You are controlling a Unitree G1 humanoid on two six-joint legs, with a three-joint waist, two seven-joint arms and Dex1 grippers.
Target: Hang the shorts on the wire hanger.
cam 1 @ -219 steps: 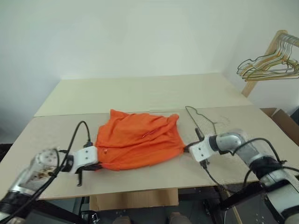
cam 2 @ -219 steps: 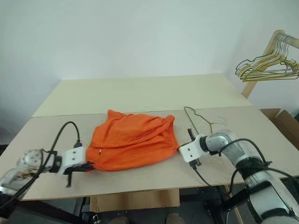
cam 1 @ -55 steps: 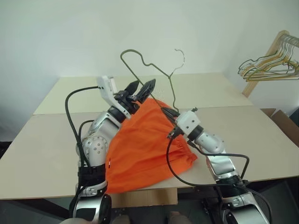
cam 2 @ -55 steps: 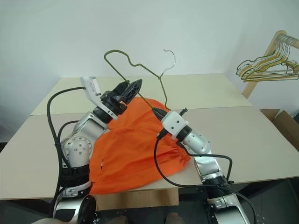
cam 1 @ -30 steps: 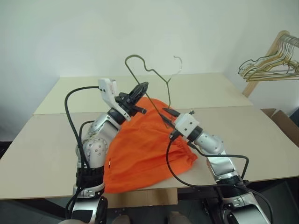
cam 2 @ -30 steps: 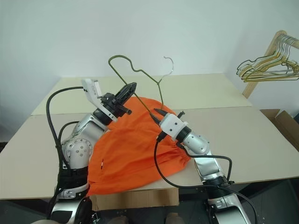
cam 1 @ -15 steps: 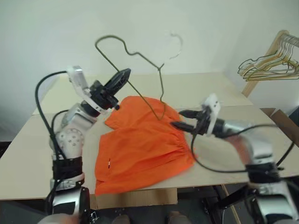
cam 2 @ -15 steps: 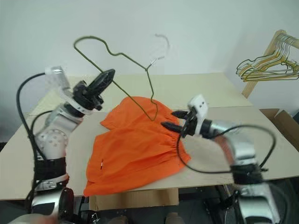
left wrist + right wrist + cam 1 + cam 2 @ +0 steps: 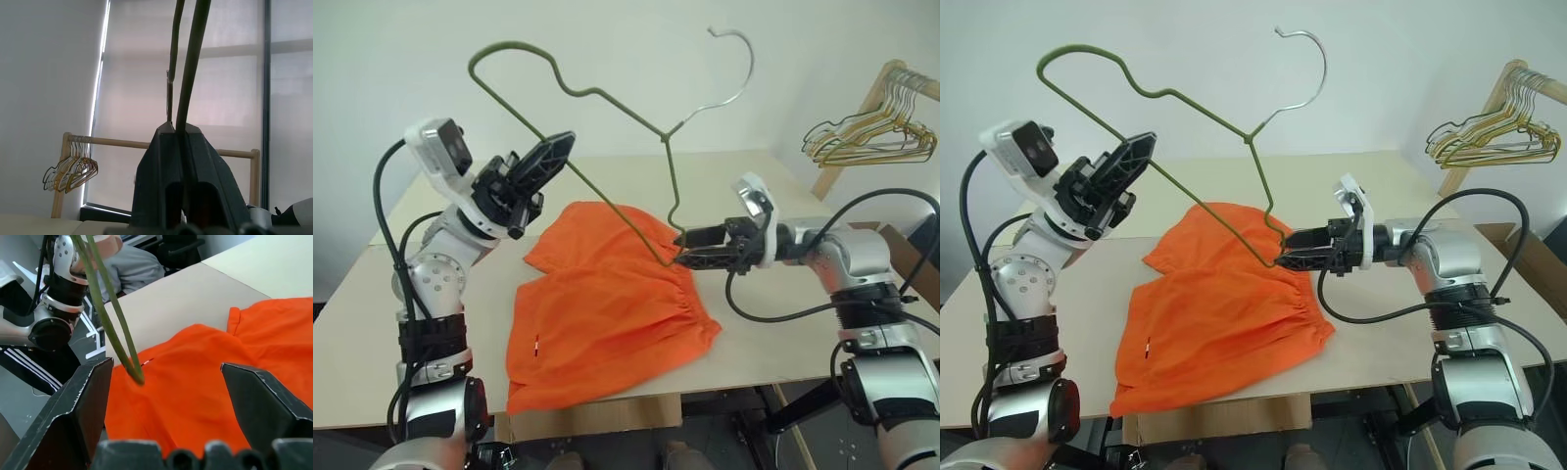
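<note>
Hanger held aloft, shorts flat on the surface.
The left gripper (image 9: 543, 157) pinches the wire hanger (image 9: 597, 93) shut-jawed, high at 11 o'clock. The right gripper (image 9: 690, 257), spread wide, sits beside the hanger's low corner above the shorts (image 9: 607, 313), whose hem overhangs the surface's (image 9: 783, 333) near edge. The right wrist view shows a seated person (image 9: 132, 264).

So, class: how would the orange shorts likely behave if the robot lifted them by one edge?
The shorts would probably sag, since they lie flat and creased on the table. They look light and thin, and the gathered waistband may bunch.
</note>
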